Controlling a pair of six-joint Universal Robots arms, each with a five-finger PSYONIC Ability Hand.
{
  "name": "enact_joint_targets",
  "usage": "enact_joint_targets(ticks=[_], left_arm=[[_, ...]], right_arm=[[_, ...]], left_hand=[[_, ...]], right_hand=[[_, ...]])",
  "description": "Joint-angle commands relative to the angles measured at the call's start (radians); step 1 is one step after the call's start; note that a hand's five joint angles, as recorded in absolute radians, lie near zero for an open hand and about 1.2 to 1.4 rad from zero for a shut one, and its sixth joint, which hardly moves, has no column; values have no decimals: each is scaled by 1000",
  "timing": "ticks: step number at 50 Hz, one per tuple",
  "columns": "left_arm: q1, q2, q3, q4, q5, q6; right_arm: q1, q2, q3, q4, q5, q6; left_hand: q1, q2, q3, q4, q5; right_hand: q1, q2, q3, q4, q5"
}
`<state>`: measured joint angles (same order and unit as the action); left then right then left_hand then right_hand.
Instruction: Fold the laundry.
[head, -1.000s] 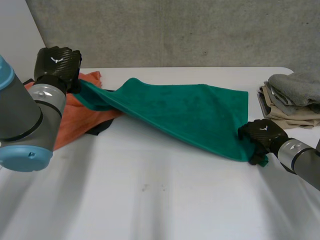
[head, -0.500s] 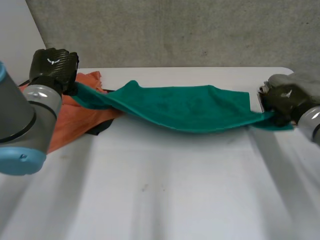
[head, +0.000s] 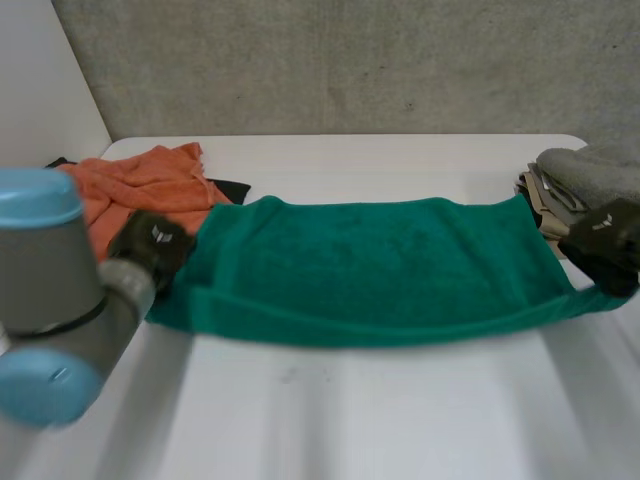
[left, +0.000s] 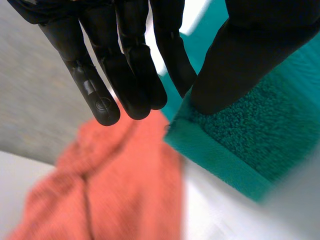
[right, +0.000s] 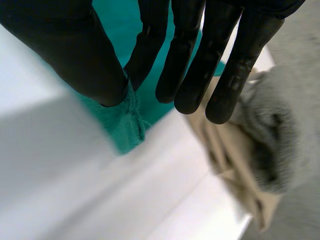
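A green towel (head: 370, 265) hangs stretched between my two hands above the white table (head: 330, 410), sagging along its near edge. My left hand (head: 150, 245) pinches the towel's left corner (left: 220, 145) between thumb (left: 250, 55) and fingers (left: 130, 65). At the other end, my right hand (head: 608, 240) pinches the right corner (right: 125, 122) between thumb (right: 70, 50) and fingers (right: 200, 55). Both hands are shut on the cloth.
An orange cloth (head: 135, 185) lies crumpled at the back left, over a dark item (head: 228, 190), and shows under my left hand (left: 105, 185). A stack of folded grey and beige laundry (head: 585, 185) sits at the right edge, close beside my right hand (right: 260, 150).
The left hand came down and the right hand moved out to the right, pulling the green towel out flat and taut. The right hand rose from the table and closed on the towel's right corner.
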<state>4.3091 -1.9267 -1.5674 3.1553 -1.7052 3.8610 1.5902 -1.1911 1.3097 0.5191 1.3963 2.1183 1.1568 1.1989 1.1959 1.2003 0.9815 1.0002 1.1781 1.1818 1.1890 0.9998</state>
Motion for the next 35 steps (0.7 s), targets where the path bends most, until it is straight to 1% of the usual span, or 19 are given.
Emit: enact_joint_targets(ticks=[1, 3, 4, 7, 8, 10, 15, 19, 21, 22, 25, 26, 28, 29, 30, 33, 34, 35], left_arm=[[-15, -241, 504, 219, -25, 5], [-15, -271, 611, 296, -24, 8], [-9, -297, 707, 378, -21, 12], [0, -327, 837, 492, -28, 15], [3, -337, 896, 552, -31, 17], [6, -341, 931, 588, -36, 15], [17, -334, 905, 606, -39, 6], [18, -308, 753, 608, -36, -9], [23, -267, 644, 612, -30, -28], [21, -241, 570, 618, -21, -32], [12, -218, 482, 624, -19, -35], [6, -210, 434, 629, -21, -37], [-6, -195, 393, 628, -21, -37], [-15, -181, 376, 628, -21, -37], [-35, -139, 344, 628, -21, -38], [-48, -80, 302, 629, -19, -40], [-52, -51, 287, 629, -22, -38], [-55, -38, 282, 629, -22, -38]], right_arm=[[83, 128, -292, -405, 92, 98], [88, 127, -335, -529, 90, 135], [91, 124, -367, -654, 84, 165], [93, 122, -409, -828, 72, 189], [94, 122, -423, -922, 69, 193], [97, 120, -429, -978, 58, 193], [111, 133, -445, -990, 55, 199], [120, 142, -394, -940, 55, 204], [135, 139, -343, -909, 53, 212], [148, 137, -310, -881, 59, 225], [175, 133, -250, -843, 67, 270], [197, 130, -200, -796, 67, 320], [217, 125, -155, -733, 69, 389], [223, 122, -135, -697, 69, 429], [231, 113, -103, -620, 66, 516], [234, 96, -73, -503, 50, 668], [237, 97, -64, -437, 33, 763], [238, 100, -64, -407, 21, 807]], left_hand=[[240, 197, 200, 196, 240], [240, 197, 200, 196, 240], [240, 197, 200, 196, 240], [240, 197, 200, 196, 240], [240, 197, 200, 196, 240], [240, 197, 200, 196, 240], [240, 197, 200, 196, 240], [240, 197, 200, 196, 240], [240, 197, 200, 196, 240], [240, 197, 200, 196, 240], [240, 197, 200, 196, 240], [240, 197, 200, 196, 240], [240, 197, 200, 196, 240], [240, 197, 200, 196, 240], [240, 197, 200, 196, 240], [240, 197, 200, 196, 240], [240, 197, 200, 196, 240], [240, 197, 200, 196, 240]], right_hand=[[396, 218, 214, 207, 222], [396, 218, 214, 207, 222], [396, 218, 214, 207, 222], [396, 218, 214, 207, 222], [396, 218, 214, 207, 222], [396, 218, 214, 207, 222], [396, 218, 214, 207, 222], [396, 218, 214, 207, 222], [396, 218, 214, 207, 222], [396, 218, 214, 207, 222], [396, 218, 214, 207, 222], [63, -115, -119, -126, -111], [-495, -673, -677, -684, -670], [-716, -894, -898, -905, -890], [-826, -1004, -1007, -1014, -1000], [-826, -1004, -1007, -1014, -1000], [-826, -1004, -1007, -1014, -1000], [-826, -1004, -1007, -1014, -1000]])
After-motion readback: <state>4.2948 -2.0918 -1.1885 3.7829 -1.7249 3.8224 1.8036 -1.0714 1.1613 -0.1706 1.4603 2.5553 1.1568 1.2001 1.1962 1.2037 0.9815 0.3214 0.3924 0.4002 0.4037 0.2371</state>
